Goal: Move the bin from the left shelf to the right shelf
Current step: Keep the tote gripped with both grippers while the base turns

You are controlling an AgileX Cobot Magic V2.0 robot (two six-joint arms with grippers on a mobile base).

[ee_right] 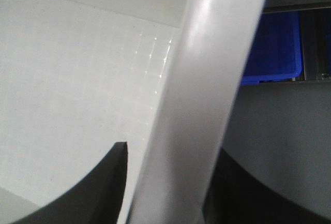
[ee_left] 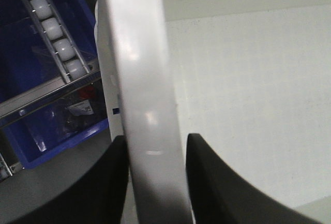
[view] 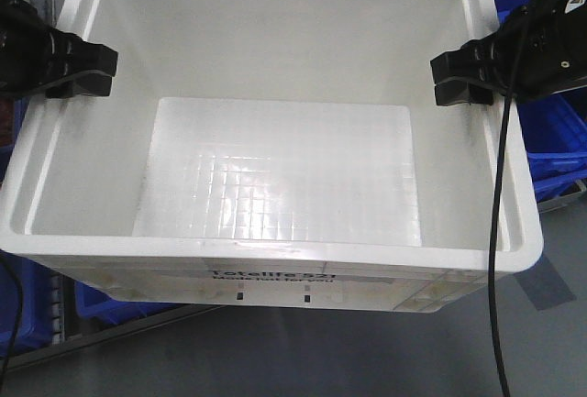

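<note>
- Front view: bin [view: 266, 255] fills the frame, empty, grid-patterned floor bare. Black print is on the near wall, at the lower middle.
- Left gripper [view: 81, 71] is at the upper left, clamped over the left wall's rim. Right gripper [view: 463, 78] is at the upper right, clamped over the right wall's rim. The two grips sit roughly opposite each other, towards the far end.
- Blue bins [view: 555, 136] show behind at the right and lower left, with grey ground below. Judgement: the bin is in the air between the arms, mid-transfer, and a roller shelf is in view.
- A black cable [view: 498, 232] hangs from the right arm down the outside of the right wall.
- Left wrist view: rim [ee_left: 142, 79] runs top to bottom through the middle. The left gripper [ee_left: 155, 154] straddles it, with one finger [ee_left: 106, 182] outside and the other inside, closed on the wall. A blue bin [ee_left: 51, 141] and rollers [ee_left: 51, 27] are at the upper left.
- Right wrist view: rim [ee_right: 207, 79] slants from the top right to the bottom middle. The right gripper [ee_right: 165, 182] pinches it, with a finger [ee_right: 98, 188] inside and the other outside. A blue bin [ee_right: 271, 48] is at the upper right.
- Doing the carry well: hold grip pressure equal and move both arms as one, at the same height and spacing, so the walls do not flex or twist. Both holds are towards the far end, so the near end may sag; go slowly. Watch that the cable does not snag.
</note>
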